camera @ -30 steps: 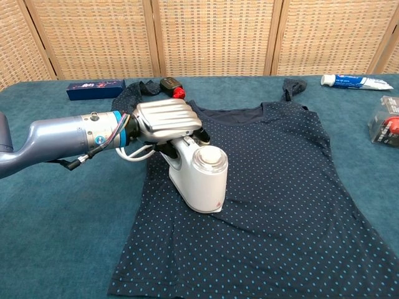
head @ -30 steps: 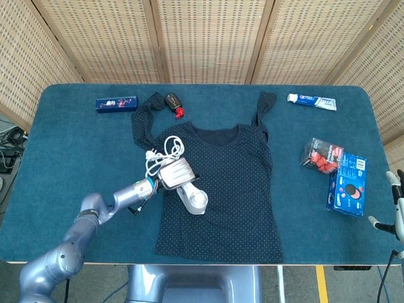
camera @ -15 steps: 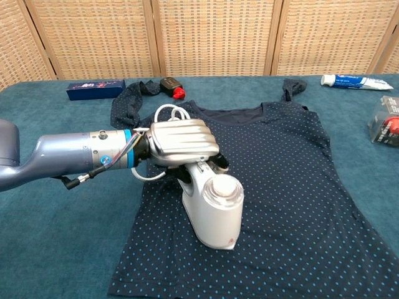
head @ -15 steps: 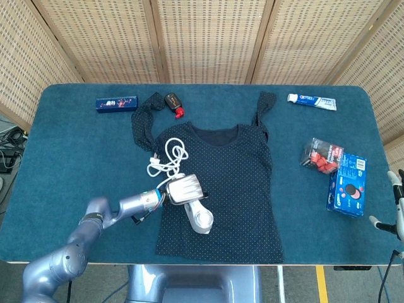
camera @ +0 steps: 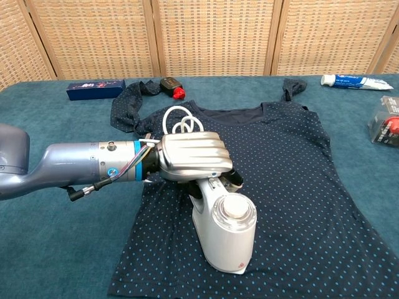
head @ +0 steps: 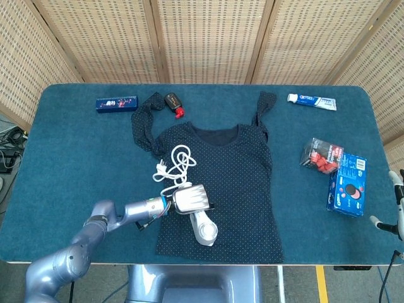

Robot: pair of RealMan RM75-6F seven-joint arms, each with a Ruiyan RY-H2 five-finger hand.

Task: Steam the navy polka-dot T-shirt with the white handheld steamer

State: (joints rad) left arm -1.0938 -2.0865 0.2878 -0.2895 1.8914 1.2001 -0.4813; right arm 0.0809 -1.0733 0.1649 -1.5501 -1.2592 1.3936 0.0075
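Meanwhile left hand (camera: 190, 157) grips steamer (camera: 225, 235) on T-shirt (head: 237, 177) (cord (head: 175, 161) coiled behind); toothpaste (head: 312, 100), blue box (head: 348, 184) well apart; right hand (head: 395, 202) fingers unclear.

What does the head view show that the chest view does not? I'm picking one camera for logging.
Only the head view shows the blue box beside the red packet, the right hand at the table's right edge, and the T-shirt's full hem. Only the chest view shows the steamer's round top face up close, below the fingers. Both show the left hand holding the white steamer on the navy T-shirt, the coiled white cord, the toothpaste tube and the dark blue box.
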